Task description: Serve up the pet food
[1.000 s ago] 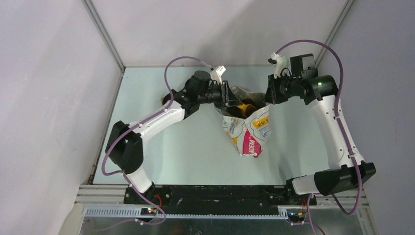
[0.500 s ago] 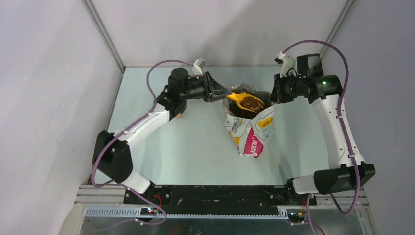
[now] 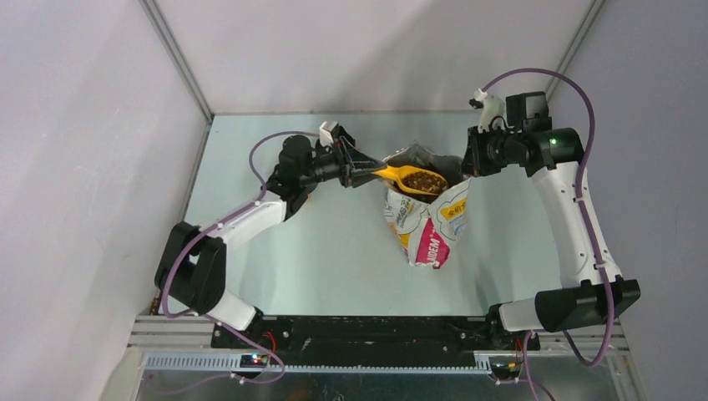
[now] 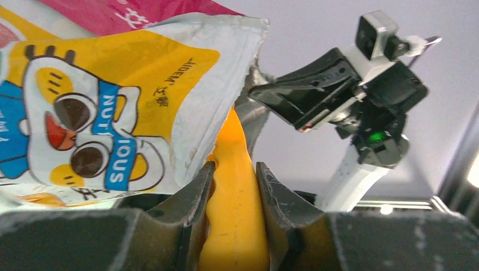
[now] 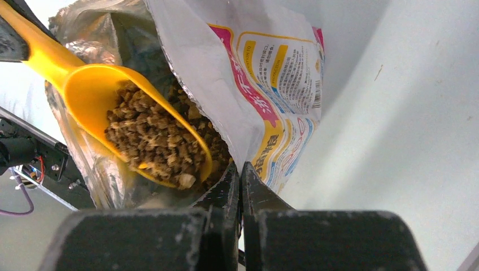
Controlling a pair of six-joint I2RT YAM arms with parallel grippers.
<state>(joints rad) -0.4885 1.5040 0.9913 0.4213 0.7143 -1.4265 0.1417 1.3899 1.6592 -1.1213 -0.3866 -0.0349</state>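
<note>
An orange scoop (image 3: 413, 176) heaped with brown pet food (image 5: 152, 138) hangs over the open mouth of the printed cartoon-cat bag (image 3: 427, 221), which stands at mid table. My left gripper (image 3: 361, 170) is shut on the scoop's handle (image 4: 233, 214), coming in from the bag's left. My right gripper (image 3: 464, 164) is shut on the bag's right rim (image 5: 240, 161), pinching the edge and holding the mouth open. More pet food (image 5: 217, 149) lies inside the foil-lined bag below the scoop.
The pale table (image 3: 317, 251) is walled by grey panels at the back and both sides. An orange object (image 3: 304, 199) peeks out from under the left arm. Both arms' cables loop above their own wrists.
The left gripper has lifted the scoop out of the bag with a load of pet food and drawn it leftwards. The right gripper keeps its hold on the bag's rim.
</note>
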